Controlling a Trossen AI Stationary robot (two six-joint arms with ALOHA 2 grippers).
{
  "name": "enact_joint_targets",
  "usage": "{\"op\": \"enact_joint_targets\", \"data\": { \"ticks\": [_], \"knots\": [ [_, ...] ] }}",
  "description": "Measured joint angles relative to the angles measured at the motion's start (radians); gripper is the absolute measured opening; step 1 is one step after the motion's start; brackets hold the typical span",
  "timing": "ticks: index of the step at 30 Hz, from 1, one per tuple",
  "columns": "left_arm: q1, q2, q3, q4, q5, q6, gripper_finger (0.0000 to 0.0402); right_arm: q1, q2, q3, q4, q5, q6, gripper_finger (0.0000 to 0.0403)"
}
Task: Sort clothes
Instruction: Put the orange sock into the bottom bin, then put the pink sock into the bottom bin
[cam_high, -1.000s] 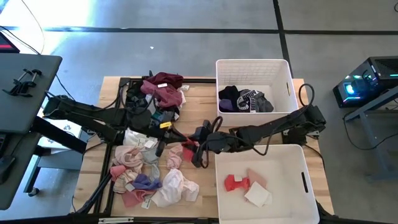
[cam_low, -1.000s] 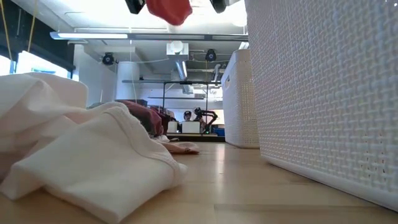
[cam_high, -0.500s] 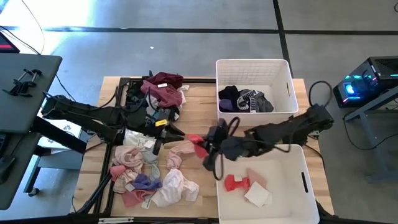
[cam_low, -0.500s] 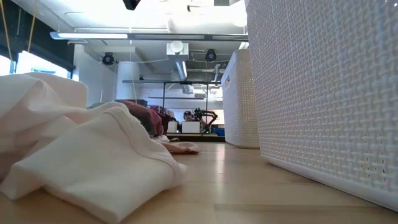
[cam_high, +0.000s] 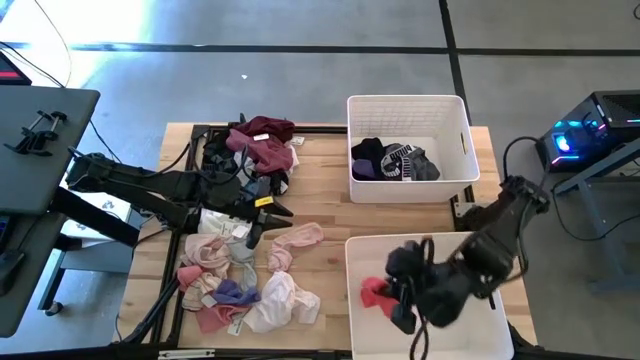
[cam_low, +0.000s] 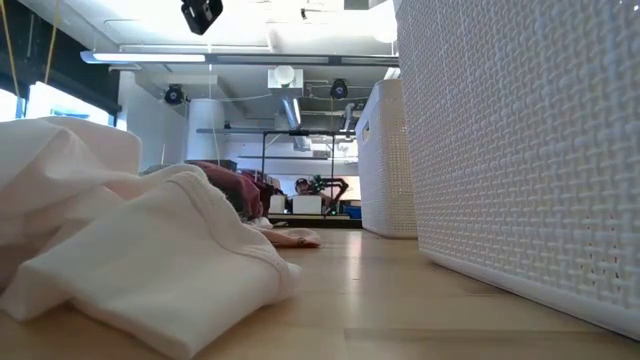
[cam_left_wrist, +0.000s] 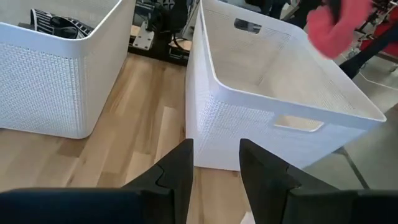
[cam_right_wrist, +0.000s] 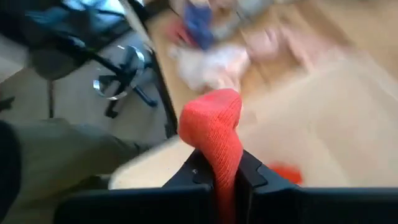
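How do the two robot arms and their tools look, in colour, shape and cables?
Both arms are dark, nearly black, built of slim jointed segments. The left arm carries loose black cables along its length and a small yellow mark near its tool. The right arm has a black cable looping out beside it; its tool is bulky and dark. In the left wrist view, the fingers are flat, dark and angular.

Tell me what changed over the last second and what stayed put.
The right tool carried the red garment from between the arms, above the table, over into the near bin, clamped on it. The left tool let that garment go and opened, hardly moving. The clothes pile, far bin and its dark clothes stayed as they were.
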Motion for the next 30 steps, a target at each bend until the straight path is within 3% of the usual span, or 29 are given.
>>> {"op": "enact_joint_targets", "data": {
  "ticks": [7, 10, 16, 20, 23, 27, 30],
  "knots": [
    [0.000, 0.006, 0.000, 0.000, -0.002, 0.000, 0.0120, 0.058, 0.001, -0.214, 0.007, -0.080, 0.318, 0.0008],
    [0.000, 0.008, 0.000, -0.003, -0.003, 0.000, 0.0120, 0.058, 0.001, -0.302, 0.037, -0.172, 0.405, 0.0014],
    [-0.001, 0.008, 0.000, -0.013, -0.003, -0.001, 0.0120, 0.036, 0.002, -0.402, 0.093, -0.363, 0.471, 0.0090],
    [-0.001, 0.008, 0.000, -0.048, -0.003, -0.001, 0.0120, 0.014, 0.002, -0.397, 0.046, -0.431, 0.476, 0.0148],
    [-0.001, 0.008, 0.000, -0.079, -0.003, -0.002, 0.0120, 0.000, 0.002, -0.351, 0.000, -0.431, 0.476, 0.0169],
    [-0.001, 0.013, 0.000, -0.116, -0.003, -0.002, 0.0120, -0.014, 0.001, -0.242, -0.101, -0.376, 0.471, 0.0171],
    [-0.001, 0.030, 0.000, -0.129, -0.003, -0.009, 0.0120, -0.015, -0.001, -0.144, -0.149, -0.273, 0.447, 0.0168]
  ]
}}
